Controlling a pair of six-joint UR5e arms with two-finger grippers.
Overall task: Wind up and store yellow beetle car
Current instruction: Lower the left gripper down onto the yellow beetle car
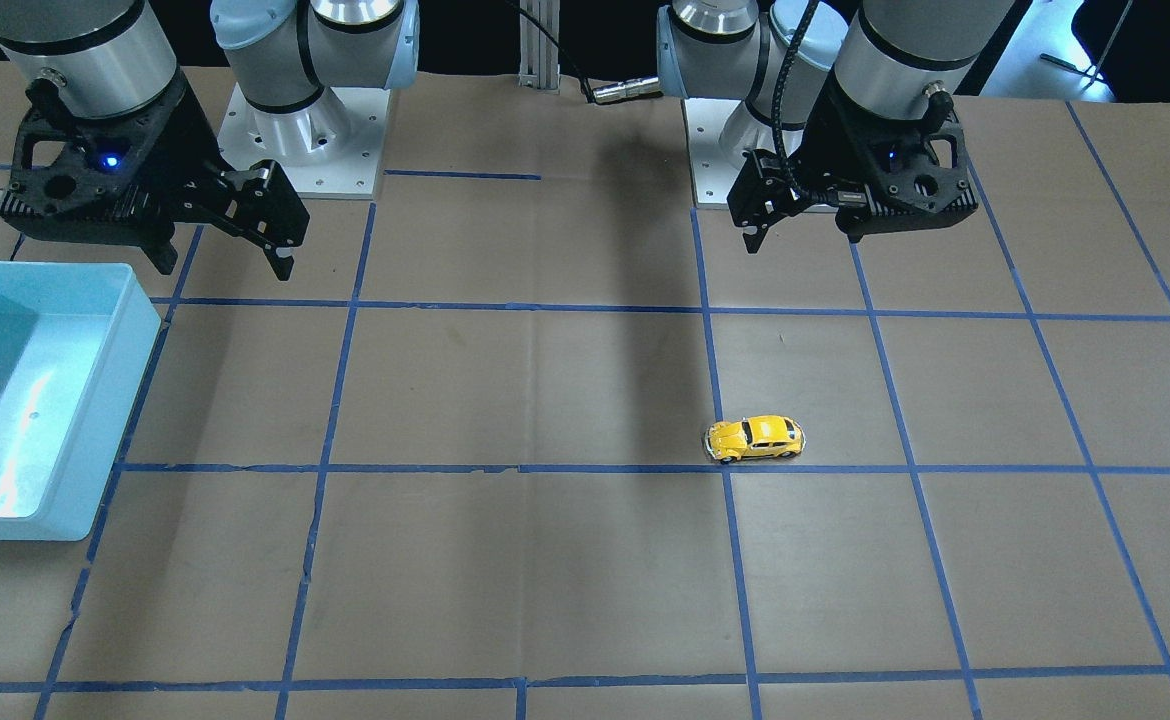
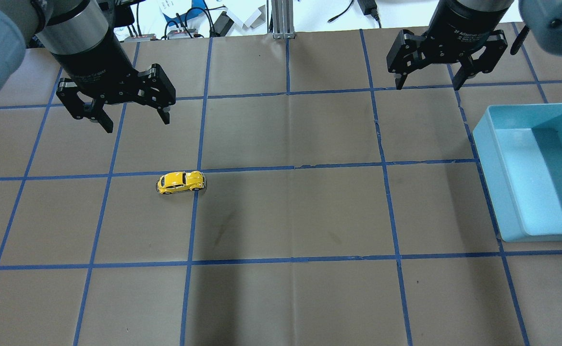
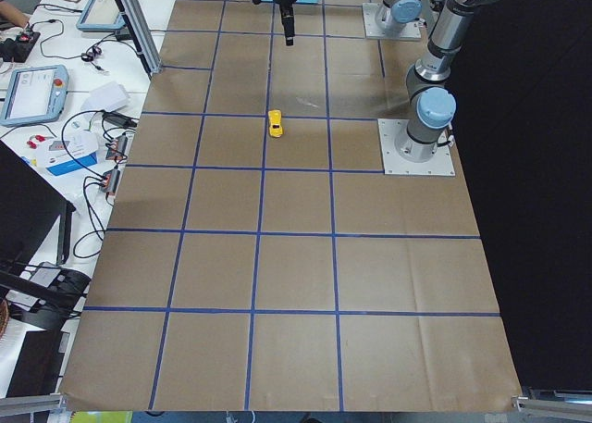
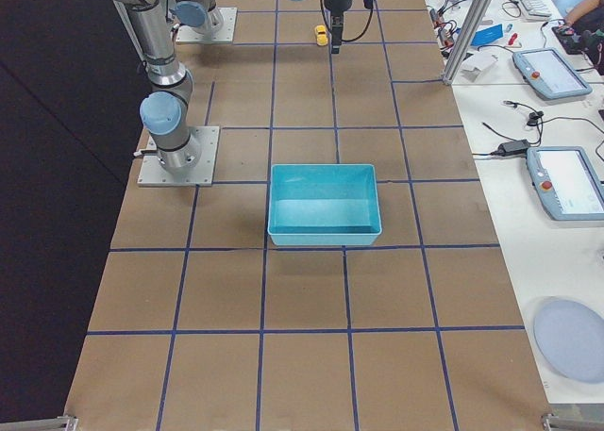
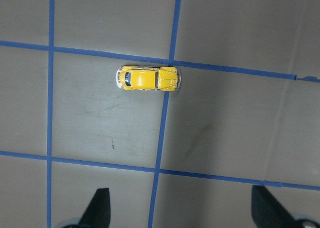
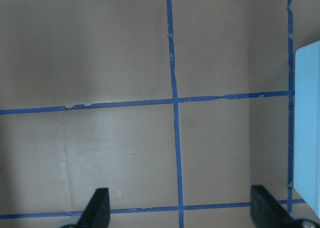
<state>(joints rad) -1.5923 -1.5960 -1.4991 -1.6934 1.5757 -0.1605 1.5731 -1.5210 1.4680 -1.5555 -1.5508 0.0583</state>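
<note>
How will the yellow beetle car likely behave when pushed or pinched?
The yellow beetle car stands on its wheels, so a push along its length would probably roll it. Its glossy, rounded body may slip in a pinch. It looks small beside the left hand, so likely light.

I count one tiny glossy yellow toy beetle car (image 2: 181, 182) and one light blue rectangular plastic bin (image 2: 488, 182) on the single brown paper-covered tabletop (image 2: 290, 216). My silver-and-grey jointed arms (image 2: 79, 33) number two, each standing on one white square base plate (image 3: 439, 164), so two plates. Each arm ends in one black claw, my left claw (image 2: 138, 124) and my right claw (image 2: 427, 87), two in all. Every claw has two black fingers (image 5: 97, 208), four altogether. On the side bench I count two grey screen pendants (image 4: 569, 181).
</note>
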